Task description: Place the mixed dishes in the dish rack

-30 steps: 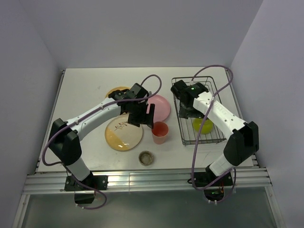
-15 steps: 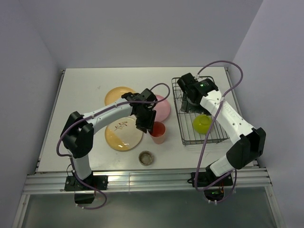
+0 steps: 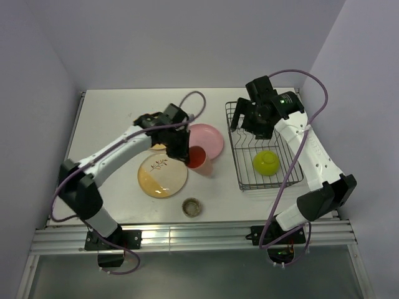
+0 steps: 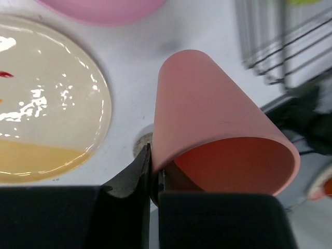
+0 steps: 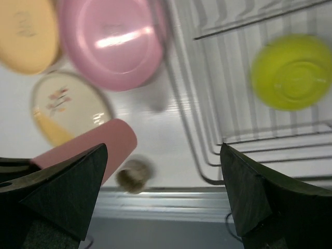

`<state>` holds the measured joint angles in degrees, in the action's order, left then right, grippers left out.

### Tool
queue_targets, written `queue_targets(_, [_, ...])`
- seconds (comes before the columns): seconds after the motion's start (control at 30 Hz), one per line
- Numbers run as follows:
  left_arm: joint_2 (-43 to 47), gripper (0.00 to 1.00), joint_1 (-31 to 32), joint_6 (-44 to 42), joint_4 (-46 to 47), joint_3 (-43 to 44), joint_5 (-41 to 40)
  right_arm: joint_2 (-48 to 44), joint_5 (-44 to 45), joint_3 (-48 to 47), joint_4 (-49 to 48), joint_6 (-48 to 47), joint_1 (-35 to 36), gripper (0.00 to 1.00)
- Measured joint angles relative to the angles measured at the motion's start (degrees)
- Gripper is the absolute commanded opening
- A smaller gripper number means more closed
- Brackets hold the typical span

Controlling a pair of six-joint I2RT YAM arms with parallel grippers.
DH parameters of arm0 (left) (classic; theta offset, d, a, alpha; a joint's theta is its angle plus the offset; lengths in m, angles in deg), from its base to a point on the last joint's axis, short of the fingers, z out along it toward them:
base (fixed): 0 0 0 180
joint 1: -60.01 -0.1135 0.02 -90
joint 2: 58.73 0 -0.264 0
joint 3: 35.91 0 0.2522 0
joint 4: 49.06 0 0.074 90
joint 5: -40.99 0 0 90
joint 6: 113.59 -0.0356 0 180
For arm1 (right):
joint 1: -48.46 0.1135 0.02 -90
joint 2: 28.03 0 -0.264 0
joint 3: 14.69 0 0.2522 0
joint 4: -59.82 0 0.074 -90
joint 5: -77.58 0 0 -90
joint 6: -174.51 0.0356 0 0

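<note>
My left gripper is shut on the rim of the pink cup, one finger inside and one outside. The cup hangs tilted just above the table, between the pink plate and the cream-and-yellow plate. The orange plate lies mostly under my left arm. In the dish rack sits the lime-green bowl. Above the rack's far left part my right gripper stands open and empty. The small speckled grey bowl sits near the front edge.
Walls close the table in at the back and on both sides. A metal rail runs along the near edge. The rack's zigzag dividers lie to the right of the held cup.
My left gripper has shut on the cup's rim and tipped it up toward the pink plate. The right arm has drawn back from the lime-green bowl toward the rack's far end.
</note>
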<state>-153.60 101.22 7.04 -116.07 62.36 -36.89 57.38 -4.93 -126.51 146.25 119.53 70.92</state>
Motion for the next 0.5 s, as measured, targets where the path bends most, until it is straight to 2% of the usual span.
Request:
queue_targets(0.17, [13.1, 0.00, -9.2, 0.0, 2.8, -0.5, 7.8, 1.7, -18.8, -0.2, -5.8, -0.2, -1.7, 0.96])
queue_targets(0.27, [17.8, 0.00, -12.2, 0.1, 5.6, -1.2, 12.7, 2.2, -30.4, 1.5, -11.6, 0.1, -2.7, 0.96])
queue_targets(0.5, [17.6, 0.00, -15.5, 1.9, 10.6, -2.1, 24.6, 2.2, -50.7, 8.2, -25.9, 4.5, -6.4, 0.96])
